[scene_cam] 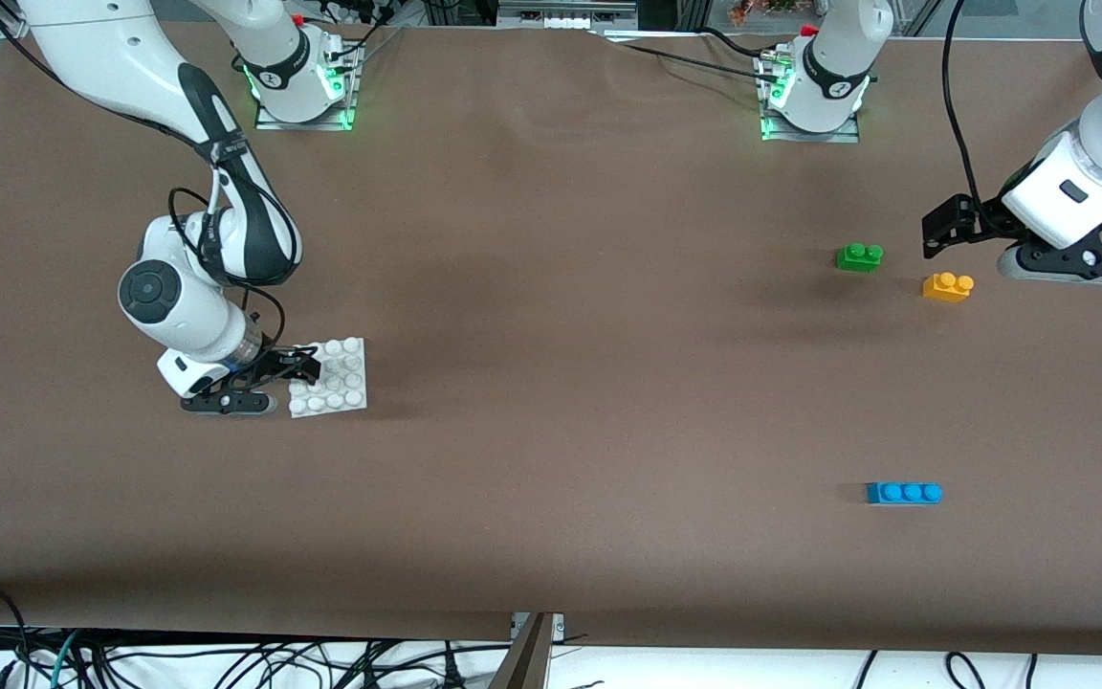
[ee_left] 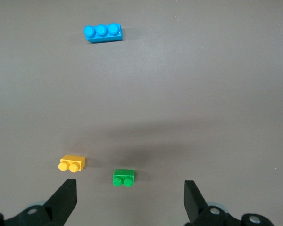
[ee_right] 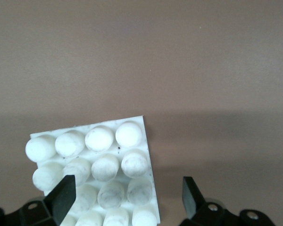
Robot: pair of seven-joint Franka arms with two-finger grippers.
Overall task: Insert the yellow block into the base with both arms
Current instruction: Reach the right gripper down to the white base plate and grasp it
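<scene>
So the right gripper (scene_cam: 300, 368) is down low at the base (scene_cam: 341, 376), which sits flat on the brown table (scene_cam: 551, 383) toward the right arm's end. From the right wrist view the fingers (ee_right: 61, 197) are spread wide, one over the studs of the base (ee_right: 99, 165) and the other out past its edge over bare table, so they straddle that edge of the plate and aren't squeezing anything.

The left gripper (scene_cam: 948, 225) is up in the air at the left arm's end, hovering high above the table. Its fingers (ee_left: 63, 200) are also wide apart with nothing between them. In the left wrist view the yellow block (ee_left: 72, 163) sits on the table, far below the fingertips.

The green brick (scene_cam: 859, 256) sits close beside the yellow block, a bit farther from the front camera. The blue brick (scene_cam: 903, 493) is well apart from both, much nearer the front camera. All three bricks are studs up, untouched, and a long way from the base.
</scene>
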